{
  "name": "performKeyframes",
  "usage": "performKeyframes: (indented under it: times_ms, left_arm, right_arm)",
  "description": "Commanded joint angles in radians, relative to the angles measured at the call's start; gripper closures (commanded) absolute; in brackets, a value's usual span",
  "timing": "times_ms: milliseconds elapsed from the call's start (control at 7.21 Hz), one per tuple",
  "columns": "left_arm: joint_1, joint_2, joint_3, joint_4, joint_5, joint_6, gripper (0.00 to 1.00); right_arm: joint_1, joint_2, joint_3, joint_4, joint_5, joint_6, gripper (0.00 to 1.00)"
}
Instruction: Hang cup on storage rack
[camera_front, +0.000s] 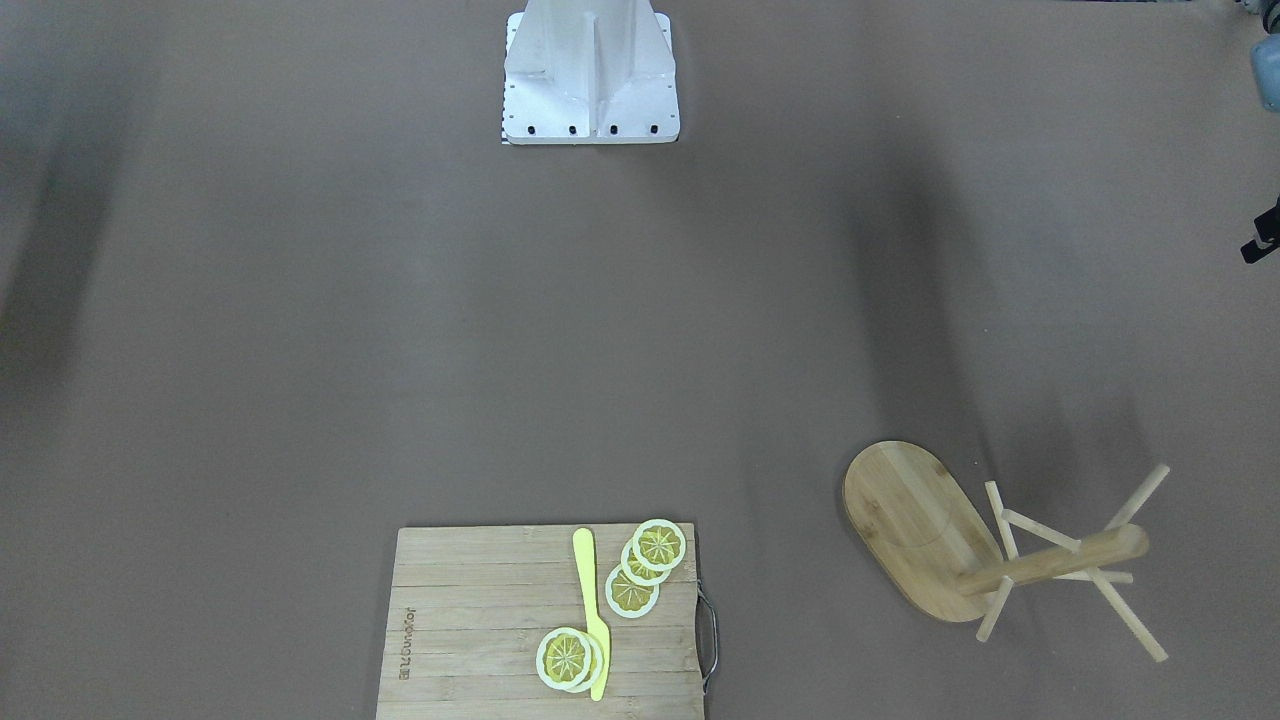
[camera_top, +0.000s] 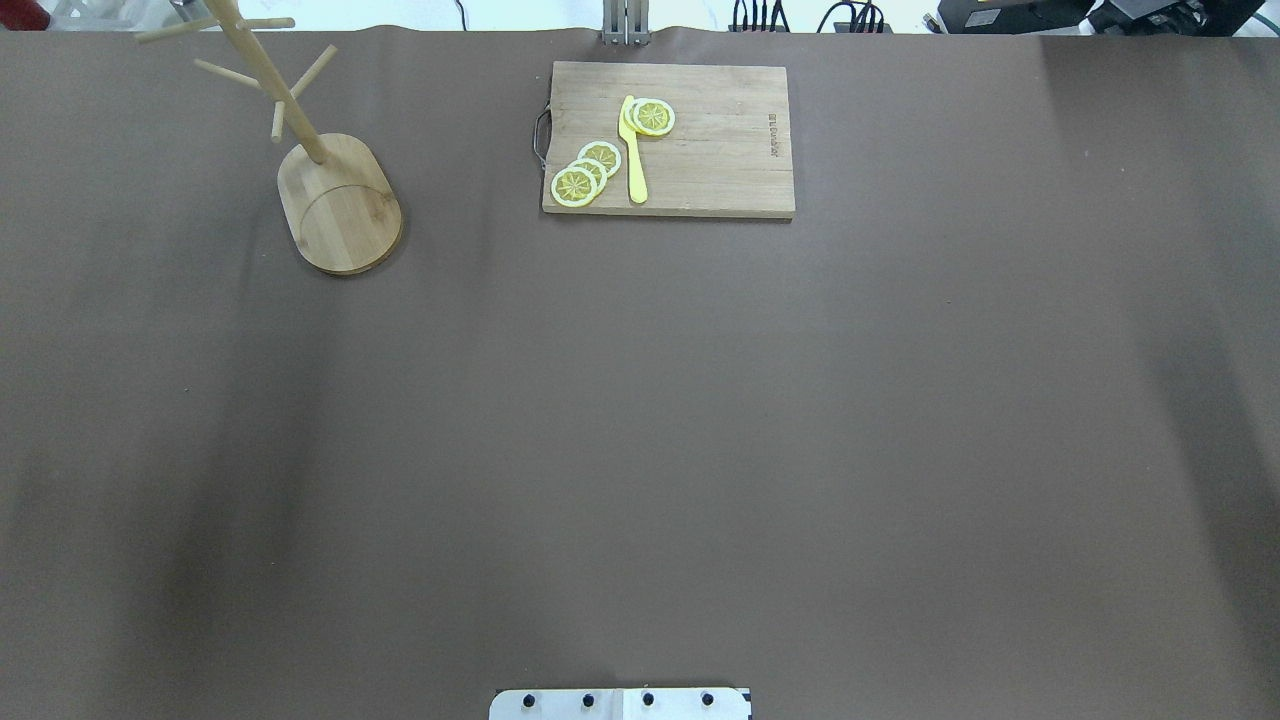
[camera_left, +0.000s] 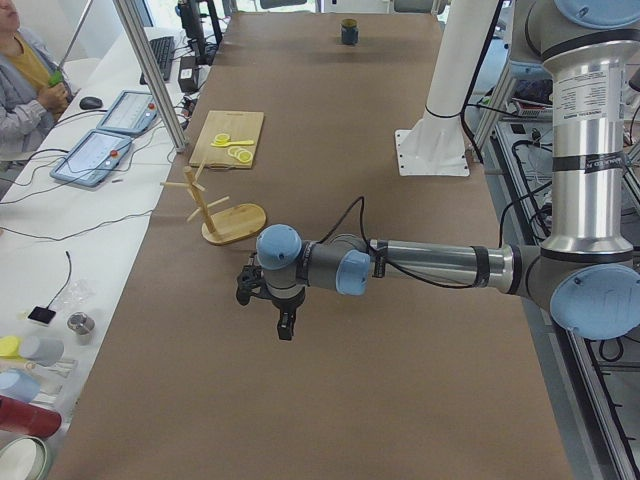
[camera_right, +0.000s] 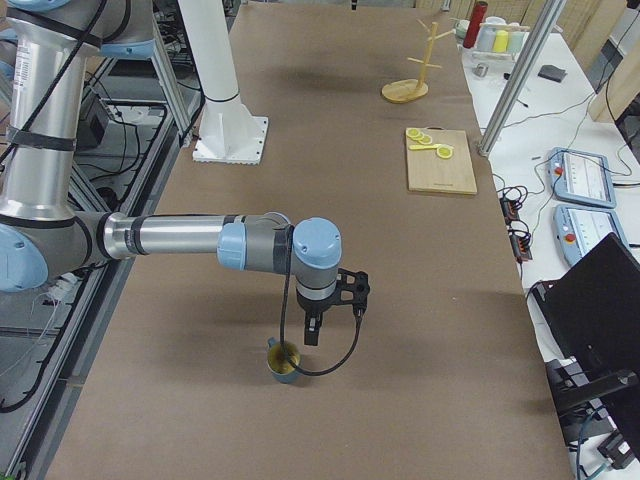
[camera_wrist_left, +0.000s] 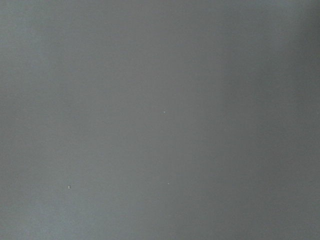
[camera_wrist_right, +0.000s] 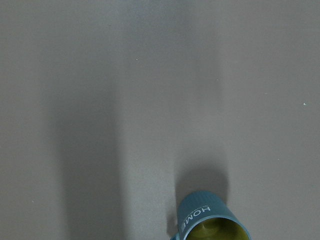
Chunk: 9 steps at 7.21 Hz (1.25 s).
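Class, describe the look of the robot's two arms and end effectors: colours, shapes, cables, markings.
Left arm and right arm: silver metal tubes with pale-blue rounded joint caps. Left end effector and right end effector: black, each with a thin black cable.

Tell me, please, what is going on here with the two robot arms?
The robot is to hang the dark teal-blue ribbed mug on the light bamboo mug tree. Neither arm holds the mug yet. It stands upright on the brown table towards the robot's right end, and the right tool hangs just above and beside it. The mug tree stands at the opposite end, its pegs bare. The left tool hovers over bare table near it. Whether either tool is open cannot be told.
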Motion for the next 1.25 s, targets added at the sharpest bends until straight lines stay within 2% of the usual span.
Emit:
performKeyframes:
  times_ms: [0,555,694,833,1110]
  left_arm:
    - [-0.006,0.039,-0.014,-0.024,-0.014,0.009,0.02]
    - [-0.014,0.035,-0.024,-0.037,0.005,0.010,0.02]
    - [-0.018,0.034,-0.037,-0.039,0.088,0.030,0.02]
    - [-0.018,0.035,-0.036,-0.026,0.117,0.125,0.02]
    - [-0.047,0.035,-0.045,0.052,0.105,0.152,0.02]
  right_arm:
    - [-0.002,-0.003,0.003,0.001,0.011,0.001,0.00]
    - [-0.002,-0.006,-0.008,0.004,0.006,0.001,0.00]
    - [-0.002,-0.005,-0.020,0.012,0.009,0.003,0.00]
    - [-0.002,-0.005,-0.020,0.012,0.002,0.006,0.00]
    - [-0.003,-0.005,-0.035,0.011,0.017,0.008,0.00]
